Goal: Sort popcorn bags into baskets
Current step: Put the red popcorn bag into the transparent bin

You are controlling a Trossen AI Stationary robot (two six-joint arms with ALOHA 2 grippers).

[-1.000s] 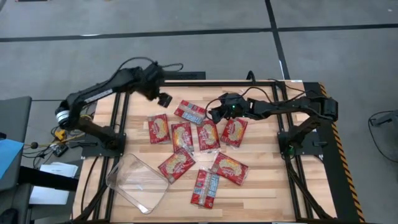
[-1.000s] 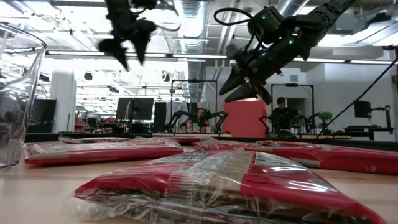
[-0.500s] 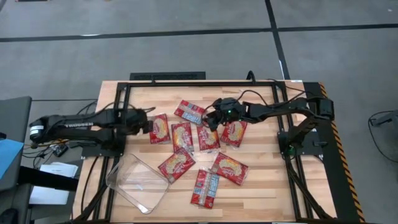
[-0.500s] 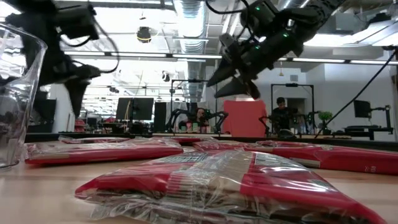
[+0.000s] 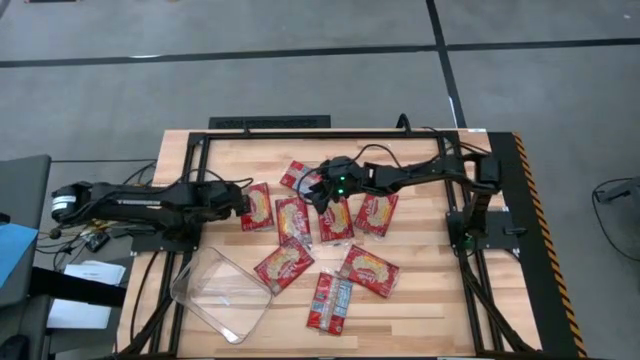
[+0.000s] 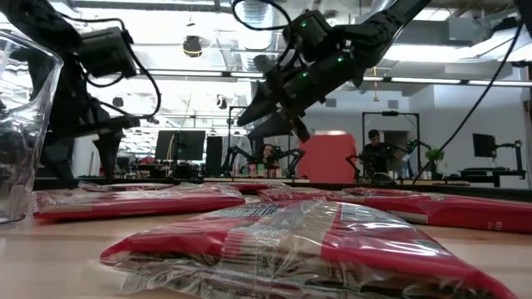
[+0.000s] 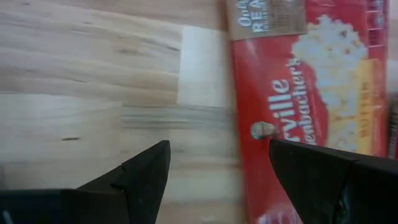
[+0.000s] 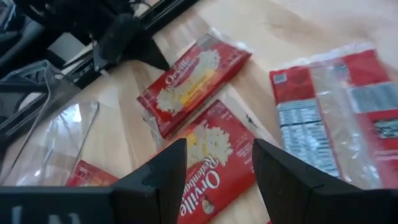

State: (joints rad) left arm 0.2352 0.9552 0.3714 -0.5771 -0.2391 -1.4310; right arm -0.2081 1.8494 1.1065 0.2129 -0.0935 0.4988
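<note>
1. Seen from above, the left hand [image 5: 243, 198] sits low beside the leftmost popcorn bag [image 5: 257, 207], whose long axis runs away from the clear basket [image 5: 190, 290].
2. From tabletop [image 6: 50, 257] level, the right hand [image 6: 270, 112] hangs spread above the pile.
3. Left wrist: fingers apart, that bag [image 7: 305, 99] just ahead.

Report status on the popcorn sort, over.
Left gripper open, low at leftmost popcorn bag. Right gripper open, hovering over middle bags. Basket empty, eight bags on table. Nothing blocking.
</note>
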